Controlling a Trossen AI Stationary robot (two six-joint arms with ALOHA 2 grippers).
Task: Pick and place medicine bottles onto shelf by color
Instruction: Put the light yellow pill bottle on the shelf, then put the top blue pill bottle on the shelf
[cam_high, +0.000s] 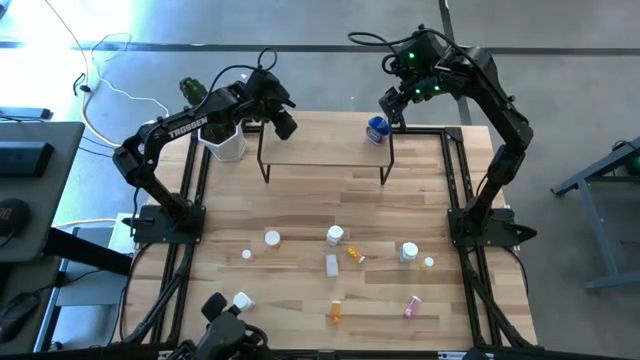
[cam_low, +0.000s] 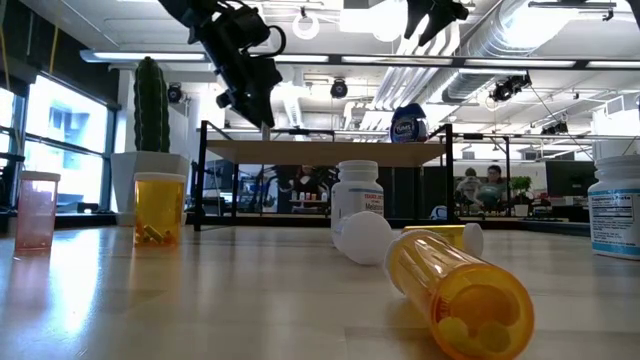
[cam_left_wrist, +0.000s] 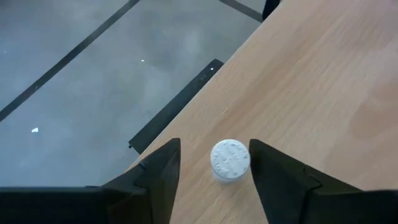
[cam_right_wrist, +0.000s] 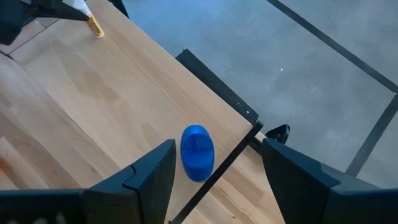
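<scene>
Medicine bottles are split between two places: most lie scattered on the light-wood desk (cam_high: 300, 200) well in front of the low light-wood shelf on thin black legs (cam_high: 325, 150), among them an orange translucent pill bottle on its side (cam_low: 462, 287) and an upright white jar with a white cap (cam_low: 357, 198), waiting to be sorted. On the shelf, a small white-capped bottle (cam_left_wrist: 229, 159) stands near the left end, close to the edge, seemingly to open a group for its colour. The left pincer (cam_left_wrist: 214, 171) hangs directly above it with its fingers spread on either side of the cap and clear gaps between, so it pinches nothing; this reads as a release, the bottle left standing on its own. At the opposite end of the shelf stands a bottle with a blue label and a blue lid (cam_right_wrist: 198, 152), kept far from the white one so that colours stay apart. The right pincer (cam_right_wrist: 214, 177) hovers over that end, fingers wide and empty, the blue-lidded bottle between them only in line of sight. A tall green cactus in a white pot (cam_low: 152, 125) stands just beside the shelf's left end, outside the sorting.
</scene>
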